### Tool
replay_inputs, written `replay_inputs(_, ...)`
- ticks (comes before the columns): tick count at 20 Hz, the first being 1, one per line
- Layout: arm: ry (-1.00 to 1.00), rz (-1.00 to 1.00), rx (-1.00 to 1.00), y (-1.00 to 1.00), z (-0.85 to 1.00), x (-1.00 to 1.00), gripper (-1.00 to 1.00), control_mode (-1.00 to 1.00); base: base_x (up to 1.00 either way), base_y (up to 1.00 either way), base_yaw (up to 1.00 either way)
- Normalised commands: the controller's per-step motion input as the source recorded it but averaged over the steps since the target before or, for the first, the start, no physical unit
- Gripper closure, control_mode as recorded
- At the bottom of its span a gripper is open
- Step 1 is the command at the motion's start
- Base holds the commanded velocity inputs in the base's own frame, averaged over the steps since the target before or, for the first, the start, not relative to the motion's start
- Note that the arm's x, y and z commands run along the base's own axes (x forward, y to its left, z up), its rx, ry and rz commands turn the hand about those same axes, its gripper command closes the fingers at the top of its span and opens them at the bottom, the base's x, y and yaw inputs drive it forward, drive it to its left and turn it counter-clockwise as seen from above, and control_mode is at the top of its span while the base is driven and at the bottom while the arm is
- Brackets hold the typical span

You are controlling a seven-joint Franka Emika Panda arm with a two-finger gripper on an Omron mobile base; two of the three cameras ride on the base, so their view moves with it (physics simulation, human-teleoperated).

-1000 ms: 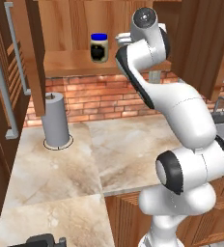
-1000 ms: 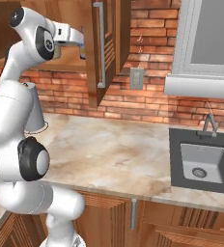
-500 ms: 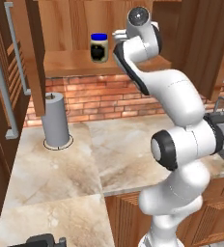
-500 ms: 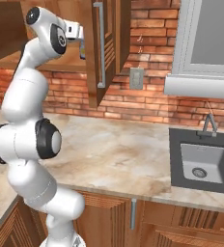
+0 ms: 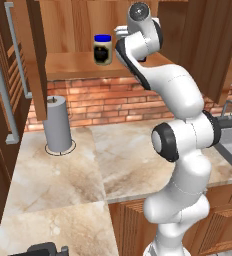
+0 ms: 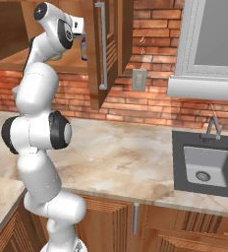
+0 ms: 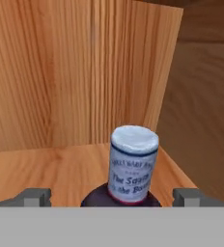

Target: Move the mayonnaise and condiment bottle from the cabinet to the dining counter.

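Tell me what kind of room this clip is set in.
A rendered kitchen, by the look of it: a marble worktop with a sink and faucet, a brick backsplash, and an open wooden wall cabinet holding a mayonnaise jar.

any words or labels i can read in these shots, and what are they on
"The Sauc…" – on the pale label round the neck of the dark purple-brown condiment bottle standing in the reddish-brown wooden cabinet, between the open gripper fingertips; the rest is cut off.
Lines above and below it: too blurred to read.
Dark label on the cream mayonnaise jar with blue lid: too small to read.
No other text legible.
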Motion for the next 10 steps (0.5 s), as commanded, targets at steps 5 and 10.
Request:
replay_inputs(5,0.00,-0.01,0.00,-0.09,0.02,0.27,-1.00,-1.00,0.00,0.00,0.00)
replay_inputs(10,0.00,-0.02,0.00,-0.27,-0.01,0.20,-1.00,-1.00,0.00,0.00,0.00)
